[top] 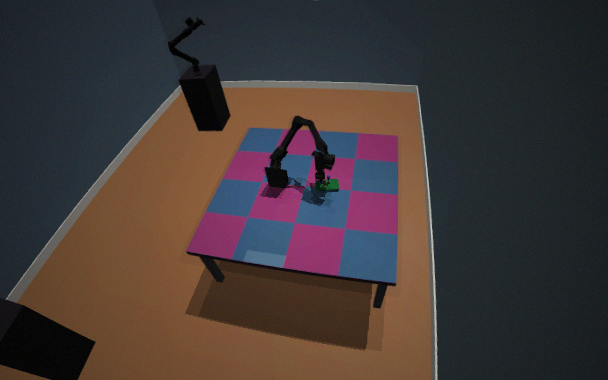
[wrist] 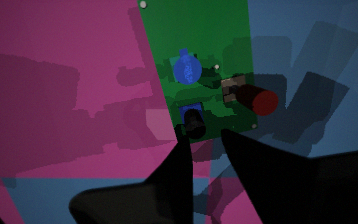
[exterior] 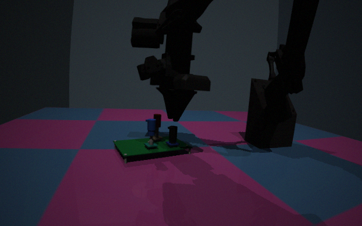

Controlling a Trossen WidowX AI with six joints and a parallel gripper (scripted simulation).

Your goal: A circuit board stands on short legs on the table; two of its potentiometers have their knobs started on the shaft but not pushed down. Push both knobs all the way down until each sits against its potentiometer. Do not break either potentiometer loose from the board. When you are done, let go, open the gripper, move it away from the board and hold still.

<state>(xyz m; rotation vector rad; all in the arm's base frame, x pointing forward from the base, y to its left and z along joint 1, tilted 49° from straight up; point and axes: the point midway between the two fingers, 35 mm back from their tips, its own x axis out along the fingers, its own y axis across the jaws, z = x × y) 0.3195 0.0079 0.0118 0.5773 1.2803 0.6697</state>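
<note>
A green circuit board (top: 334, 187) (exterior: 131, 148) (wrist: 200, 25) stands on short legs. The black knob (exterior: 172, 135) (wrist: 196, 126) sits low against its blue potentiometer (exterior: 172, 144) (wrist: 190, 106). The blue knob (exterior: 151, 126) (wrist: 188, 70) stands high above its teal potentiometer (exterior: 150, 146) (wrist: 174, 61), with shaft showing below it. The red knob (exterior: 157, 121) (wrist: 265, 102) also stands high, over a brownish potentiometer (wrist: 227, 93), with a narrower stem beneath. My gripper (exterior: 175, 120) (wrist: 205, 137) is partly open and empty, its tips above the black knob and a little to one side.
The table (top: 320, 247) has a pink and blue checkered top. My arm's base (top: 276, 177) (exterior: 271, 119) stands beside the board. Another arm on a dark pedestal (top: 206, 100) stands beyond the table. A small white pin (wrist: 216, 66) stands near the blue knob.
</note>
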